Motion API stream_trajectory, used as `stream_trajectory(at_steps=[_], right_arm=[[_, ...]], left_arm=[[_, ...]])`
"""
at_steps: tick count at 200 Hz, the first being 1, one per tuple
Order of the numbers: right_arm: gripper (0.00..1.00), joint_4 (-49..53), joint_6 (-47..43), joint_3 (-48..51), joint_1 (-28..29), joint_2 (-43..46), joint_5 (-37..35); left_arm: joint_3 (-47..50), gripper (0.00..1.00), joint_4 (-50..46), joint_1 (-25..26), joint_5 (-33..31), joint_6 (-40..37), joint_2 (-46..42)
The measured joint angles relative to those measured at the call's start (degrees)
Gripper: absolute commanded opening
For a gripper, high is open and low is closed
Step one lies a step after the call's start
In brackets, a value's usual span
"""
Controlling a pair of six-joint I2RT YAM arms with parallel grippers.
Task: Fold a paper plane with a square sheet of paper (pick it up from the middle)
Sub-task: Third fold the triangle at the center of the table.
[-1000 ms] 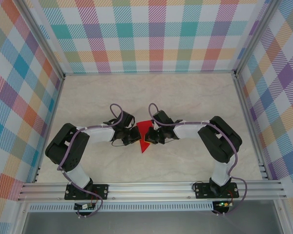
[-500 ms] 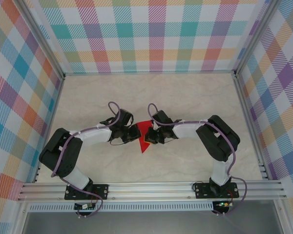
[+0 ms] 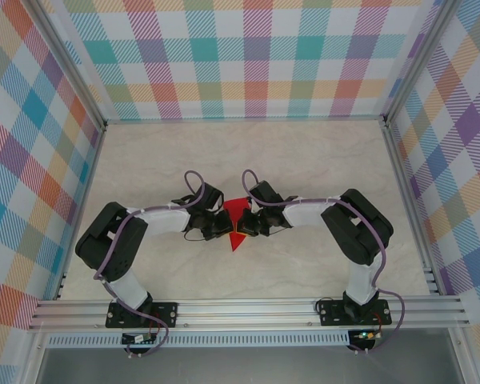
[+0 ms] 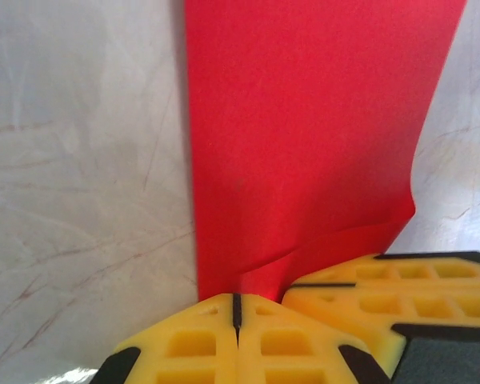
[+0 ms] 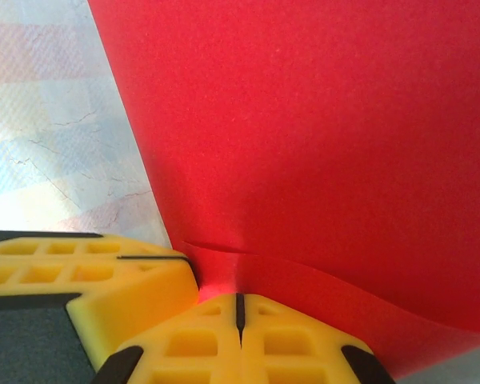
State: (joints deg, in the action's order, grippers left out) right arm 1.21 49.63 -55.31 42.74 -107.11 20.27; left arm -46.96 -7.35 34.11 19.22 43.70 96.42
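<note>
top external: both arms bent inward, wrists meeting at the middle of the table (image 3: 320,160). left gripper (image 3: 224,227) and right gripper (image 3: 242,227) tip to tip, nearly touching. red paper (image 3: 238,210) between them, a narrow triangle, broad end toward the far wall, point toward the arm bases. finger state not readable from up here.

left wrist: left gripper (image 4: 236,314) at bottom edge, yellow fingers pressed together, only a thin dark seam between them, tips pinching the near edge of the red paper (image 4: 304,136). paper runs away from the fingers as a tall band, a small curl lifted just beside the tips. right gripper (image 4: 336,286) comes in from lower right, just beside, its fingers also together at the paper. pale marbled table (image 4: 80,160) on both sides.

right wrist: right gripper (image 5: 238,314) at bottom edge, fingers closed to a seam on the red paper (image 5: 320,136), with a long fold edge running from the tips off to the right. left gripper (image 5: 172,268) comes in from lower left, touching the same edge. table (image 5: 56,136) at left.
</note>
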Motion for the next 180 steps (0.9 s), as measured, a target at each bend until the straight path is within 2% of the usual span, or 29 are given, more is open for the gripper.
stream_trajectory(at_steps=[37,91,180], right_arm=[[0.02,-0.8,-0.1,0.6,-0.5,0.7,0.1],[0.03,-4.2,-1.0,5.1,-2.6,8.1,0.0],[0.03,-7.6,-1.3,6.9,-3.9,4.5,2.8]], left_arm=[[-0.4,0.0,-0.5,0.3,-1.0,0.0,0.3],[-0.5,0.0,-0.9,0.7,-2.2,0.0,0.2],[-0.7,0.0,-2.8,0.7,-6.0,0.0,-0.7]])
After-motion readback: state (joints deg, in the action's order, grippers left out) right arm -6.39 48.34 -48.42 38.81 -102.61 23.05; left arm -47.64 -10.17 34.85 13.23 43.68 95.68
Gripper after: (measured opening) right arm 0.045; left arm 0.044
